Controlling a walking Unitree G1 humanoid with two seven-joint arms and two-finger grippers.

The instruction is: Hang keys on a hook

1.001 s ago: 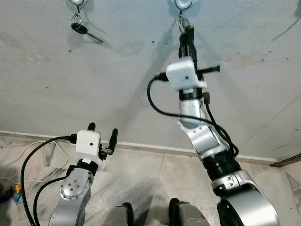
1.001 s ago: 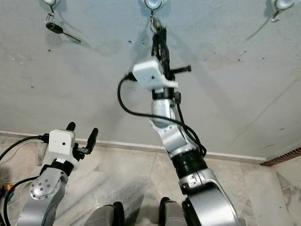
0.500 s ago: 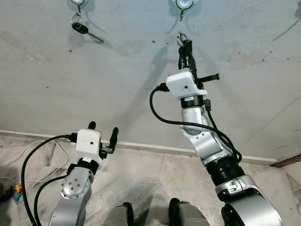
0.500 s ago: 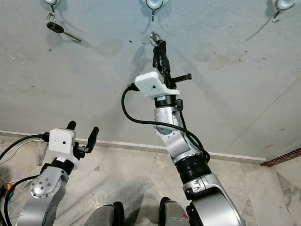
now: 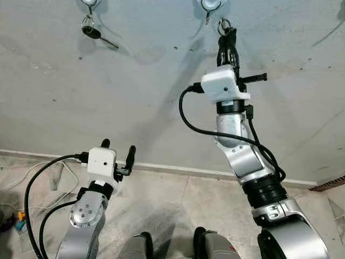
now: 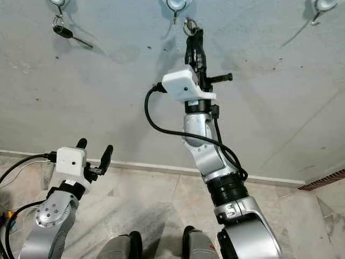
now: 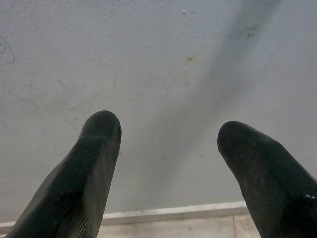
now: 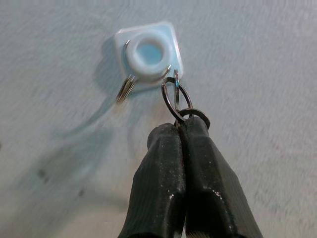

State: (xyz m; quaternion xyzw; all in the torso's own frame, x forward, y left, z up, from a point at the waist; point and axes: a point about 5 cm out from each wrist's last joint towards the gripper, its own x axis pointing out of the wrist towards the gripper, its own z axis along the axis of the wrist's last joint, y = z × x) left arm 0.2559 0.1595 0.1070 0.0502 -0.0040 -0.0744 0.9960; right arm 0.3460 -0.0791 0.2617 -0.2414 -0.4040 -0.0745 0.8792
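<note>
1. Fingers of my right gripper (image 8: pixel 181 130) are pressed together on the key ring (image 8: pixel 174 96), raised against the wall (image 5: pixel 135 91).
2. The ring sits just beside the hook (image 8: pixel 147 53), near its right prong; whether it touches, I cannot tell.
3. My left gripper (image 5: pixel 118 147) hangs low, its fingers spread wide, holding nothing.
4. Another key (image 5: pixel 92 32) hangs on the left hook (image 5: pixel 89 3).

Wall (image 5: pixel 135 81): hook (image 5: pixel 211 5) top centre; key ring (image 5: pixel 225 25) just right of it; hung key (image 5: pixel 92 32) far left.
</note>
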